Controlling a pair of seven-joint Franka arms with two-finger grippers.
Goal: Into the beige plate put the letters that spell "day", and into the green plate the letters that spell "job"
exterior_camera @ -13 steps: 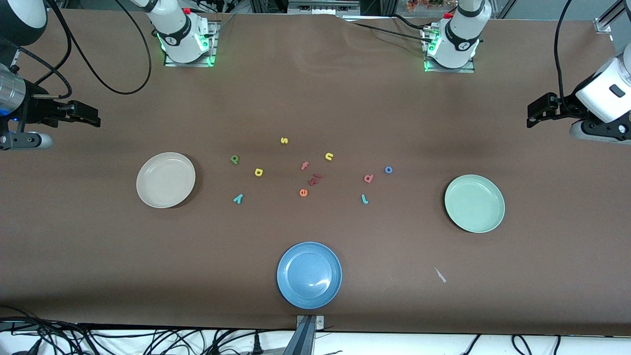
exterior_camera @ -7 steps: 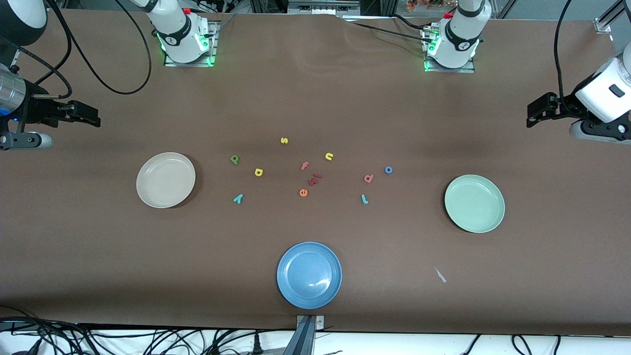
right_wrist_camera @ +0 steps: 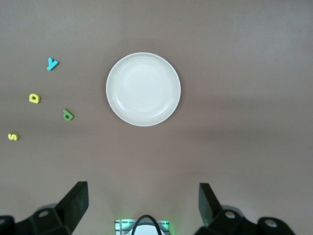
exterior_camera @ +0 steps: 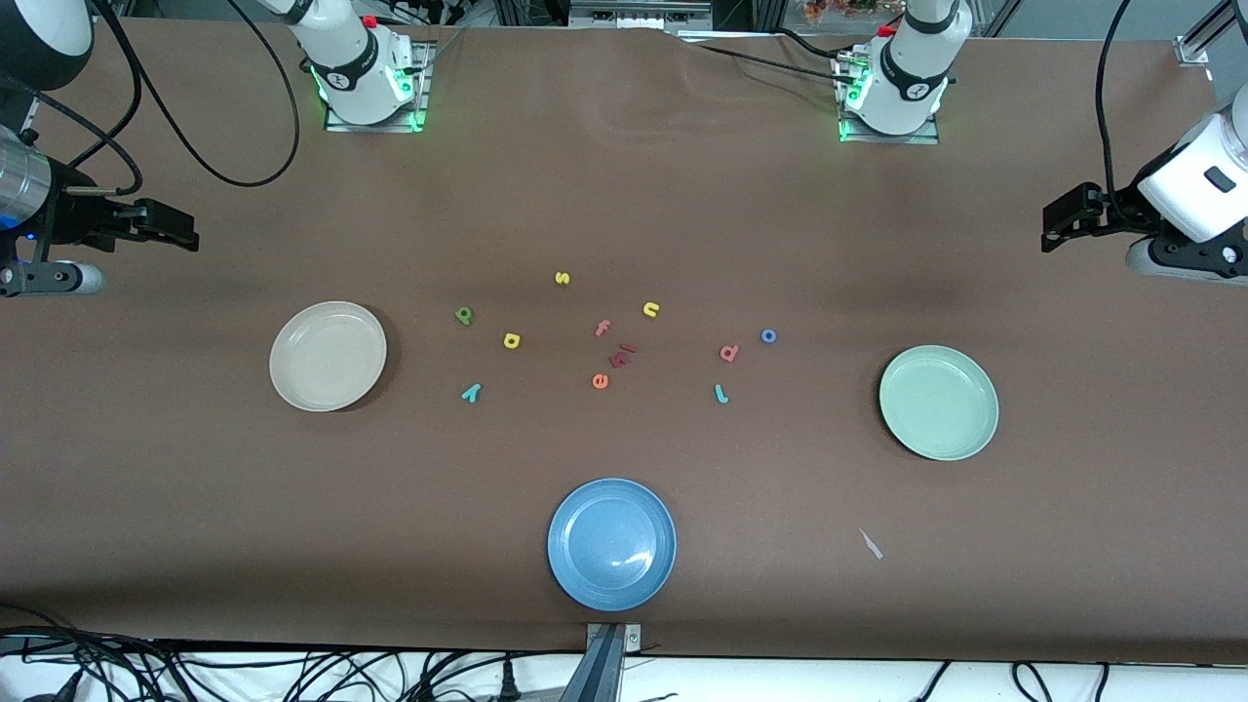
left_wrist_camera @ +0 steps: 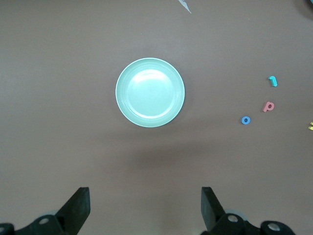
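Nothing moved; left gripper [left_wrist_camera: 144, 208], right gripper [right_wrist_camera: 142, 205] spread wide, waiting; beige plate [exterior_camera: 328, 355] bare.

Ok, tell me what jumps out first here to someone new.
Three plates: the beige plate toward the right arm's end, the green plate toward the left arm's end, a blue plate nearest the front camera. Between beige and green lies a scatter of small colored foam letters.

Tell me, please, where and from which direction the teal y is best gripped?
Probably from straight above, fingers closing across its stem: the teal y lies flat and alone on the table, nearer the front camera than the yellow a, with bare cloth around. The open right gripper, over the beige plate's end, is closest.
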